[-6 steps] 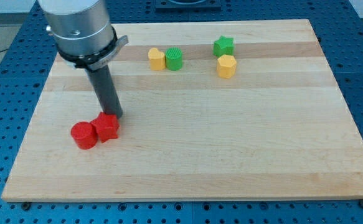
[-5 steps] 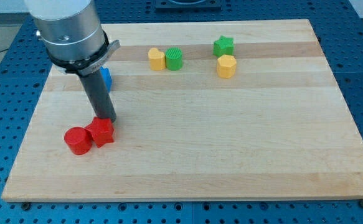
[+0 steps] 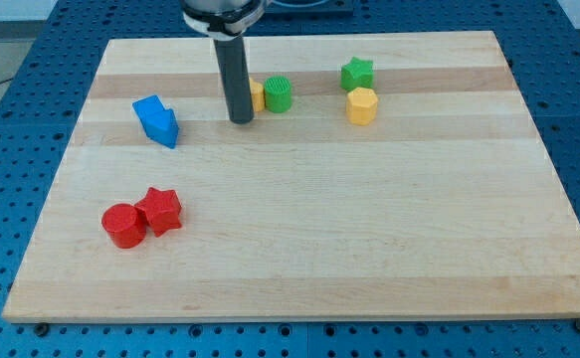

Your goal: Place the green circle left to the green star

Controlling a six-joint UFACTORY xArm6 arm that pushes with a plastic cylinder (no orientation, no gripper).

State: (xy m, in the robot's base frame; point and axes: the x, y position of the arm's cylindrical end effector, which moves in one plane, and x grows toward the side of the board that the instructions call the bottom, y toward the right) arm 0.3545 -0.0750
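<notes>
The green circle sits near the view's top, centre. A yellow block touches its left side, partly hidden by my rod. The green star lies further to the view's right, apart from the circle. My tip rests on the board just left of and slightly below the yellow block, close to or touching it.
A yellow hexagon block sits just below the green star. A blue block lies at the view's left. A red circle and a red star touch each other at the lower left. The wooden board has blue pegboard around it.
My tip has moved from the red star up and right to beside the yellow block. The arm's body has moved mostly out of view, uncovering the blue block. The red blocks stay put.
</notes>
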